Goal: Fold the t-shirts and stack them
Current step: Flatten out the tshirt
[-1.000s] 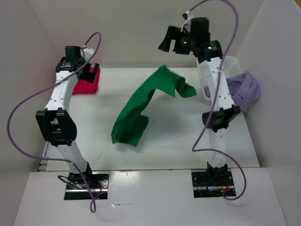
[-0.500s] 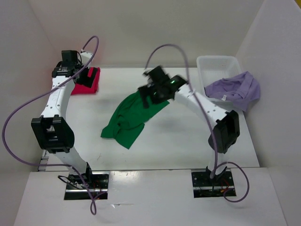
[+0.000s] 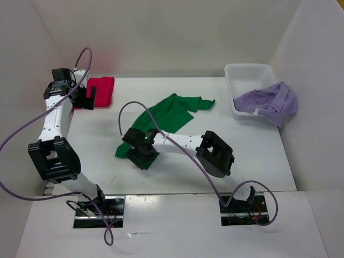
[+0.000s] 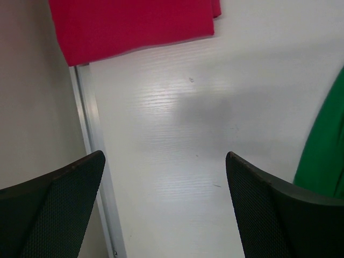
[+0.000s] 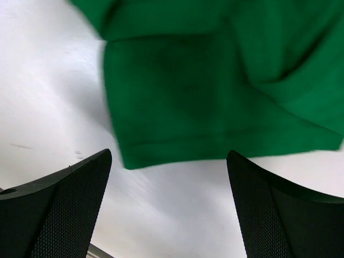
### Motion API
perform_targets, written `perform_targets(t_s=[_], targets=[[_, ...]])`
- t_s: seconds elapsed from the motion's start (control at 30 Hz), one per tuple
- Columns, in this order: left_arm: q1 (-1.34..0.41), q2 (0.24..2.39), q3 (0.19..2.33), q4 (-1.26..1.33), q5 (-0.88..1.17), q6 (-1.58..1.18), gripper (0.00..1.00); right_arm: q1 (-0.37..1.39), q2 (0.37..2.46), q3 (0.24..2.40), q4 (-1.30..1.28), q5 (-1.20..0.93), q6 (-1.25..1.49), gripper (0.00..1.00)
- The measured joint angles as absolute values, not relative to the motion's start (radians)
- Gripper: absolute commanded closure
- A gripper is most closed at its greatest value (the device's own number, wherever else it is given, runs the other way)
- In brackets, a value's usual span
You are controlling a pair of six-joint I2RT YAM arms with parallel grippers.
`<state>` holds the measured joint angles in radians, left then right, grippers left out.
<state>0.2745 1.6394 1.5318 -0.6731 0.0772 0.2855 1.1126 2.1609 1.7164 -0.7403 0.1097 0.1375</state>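
The bright green cloth t-shirt lies rumpled and slantwise in the middle of the white bench. Its near hem corner sits right under the right pincer, jaws gaping, nothing between them. Best bet: drop onto that corner, pinch one layer only, then draw it flat. The left pincer hangs released beside the red t-shirt, and the lavender t-shirt drapes over the white plastic basket.

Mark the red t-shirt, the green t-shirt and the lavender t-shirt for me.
red t-shirt (image 3: 103,89), top external view, middle of the folded cloth.
green t-shirt (image 3: 171,110), top external view, spread body beyond the right arm.
lavender t-shirt (image 3: 269,102), top external view, middle of the bunched cloth.
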Motion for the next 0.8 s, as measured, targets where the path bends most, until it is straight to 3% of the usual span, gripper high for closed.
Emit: perform_targets(t_s=[0.1, 0.27, 0.33, 0.43, 0.67, 0.8], targets=[[0.266, 1.627, 1.522, -0.676, 0.103, 0.284, 0.01, 1.148, 2.177, 1.716, -0.719, 0.121, 0.136, 0.13], [0.258, 1.625, 1.516, -0.677, 0.133, 0.284, 0.01, 1.169, 2.217, 1.728, -0.68, 0.117, 0.146, 0.34], [0.258, 1.625, 1.516, -0.677, 0.136, 0.284, 0.01, 1.167, 2.218, 1.728, -0.672, 0.118, 0.151, 0.56], [0.258, 1.625, 1.516, -0.677, 0.138, 0.284, 0.01, 1.167, 2.22, 1.726, -0.663, 0.129, 0.159, 1.0], [0.258, 1.61, 1.516, -0.677, 0.141, 0.283, 0.01, 1.14, 2.239, 1.783, -0.704, 0.117, 0.166, 1.0], [0.27, 1.589, 1.517, -0.677, 0.153, 0.281, 0.01, 1.085, 2.321, 2.159, -0.859, 0.037, 0.159, 1.0]])
